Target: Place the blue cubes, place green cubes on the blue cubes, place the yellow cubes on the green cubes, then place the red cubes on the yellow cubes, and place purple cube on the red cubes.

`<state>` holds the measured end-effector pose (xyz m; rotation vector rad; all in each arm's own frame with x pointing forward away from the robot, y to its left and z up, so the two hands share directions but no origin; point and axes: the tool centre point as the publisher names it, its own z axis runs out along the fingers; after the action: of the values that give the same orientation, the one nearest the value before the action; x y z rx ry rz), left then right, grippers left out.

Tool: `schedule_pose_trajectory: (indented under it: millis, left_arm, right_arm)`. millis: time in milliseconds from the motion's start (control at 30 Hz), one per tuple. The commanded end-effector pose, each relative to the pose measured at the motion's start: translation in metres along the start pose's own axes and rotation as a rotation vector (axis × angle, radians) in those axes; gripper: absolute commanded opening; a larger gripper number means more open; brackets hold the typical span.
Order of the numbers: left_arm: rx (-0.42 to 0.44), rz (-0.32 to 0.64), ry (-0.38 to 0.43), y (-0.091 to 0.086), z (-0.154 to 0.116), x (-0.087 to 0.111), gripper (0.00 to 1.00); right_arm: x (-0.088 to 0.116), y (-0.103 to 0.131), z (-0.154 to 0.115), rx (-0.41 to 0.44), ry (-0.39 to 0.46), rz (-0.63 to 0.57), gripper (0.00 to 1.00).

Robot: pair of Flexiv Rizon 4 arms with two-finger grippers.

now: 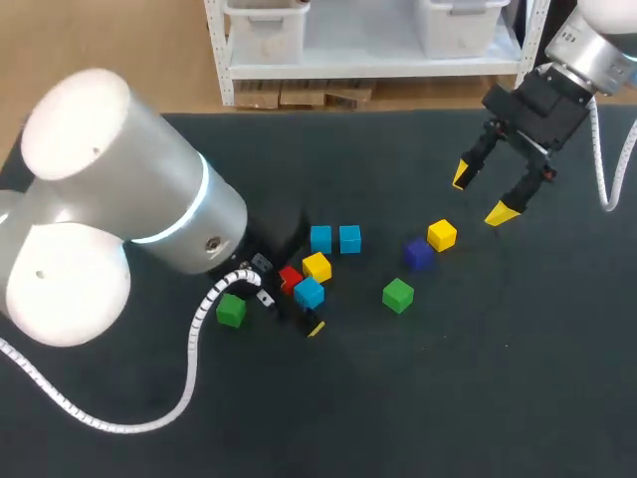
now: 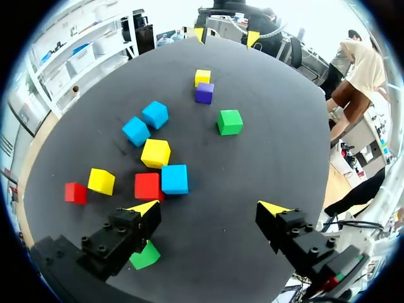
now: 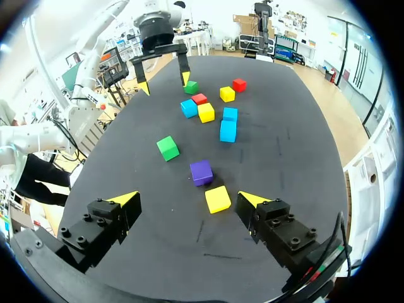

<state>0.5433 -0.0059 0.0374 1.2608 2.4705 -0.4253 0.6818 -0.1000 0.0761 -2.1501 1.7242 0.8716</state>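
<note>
Your left arm point(image 1: 119, 189) filled the left side of the head frame, over the dark counter point(image 1: 458, 398). The left jaws stood released, with nothing between them. One yellow fingertip point(image 1: 315, 329) showed just below centre. The left-hand green cube point(image 1: 231, 311) lay lower left of centre, close under one finger in the wrist view.

The left wrist view also showed a second red cube point(image 2: 76, 192) and a second yellow cube point(image 2: 101, 181) side by side ahead of those jaws. Your arm covered both in the head frame.

At centre frame you had a tight cluster. The red cube point(image 1: 290, 279) touched the lone blue cube point(image 1: 309, 292), and the middle yellow cube point(image 1: 317, 266) sat just above them. Directly above that cluster, the pair of blue cubes point(image 1: 321, 239) sat side by side.

Right of centre, the right-hand green cube point(image 1: 398, 295) sat alone. Above it was the purple cube point(image 1: 418, 254), with the right-hand yellow cube point(image 1: 442, 235) just beside it to the upper right.

Every cube rested singly on the counter.

Your right arm point(image 1: 597, 50) entered at the upper right. The right jaws were released and held nothing, poised above the counter to the upper right of the right-hand yellow cube.
</note>
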Motion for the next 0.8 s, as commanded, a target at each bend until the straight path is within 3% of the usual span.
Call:
schedule_pose_trajectory:
  millis: [33,800]
  left_arm:
    - [0.018,-0.002,-0.004,0.003,0.010,0.001,1.00]
    - [0.074,-0.003,0.051,0.011,0.040,-0.008,1.00]
  right_arm:
    - [0.000,-0.001,0.000,-0.001,-0.002,-0.001,1.00]
    - [0.000,-0.001,0.000,-0.001,-0.002,-0.001,1.00]
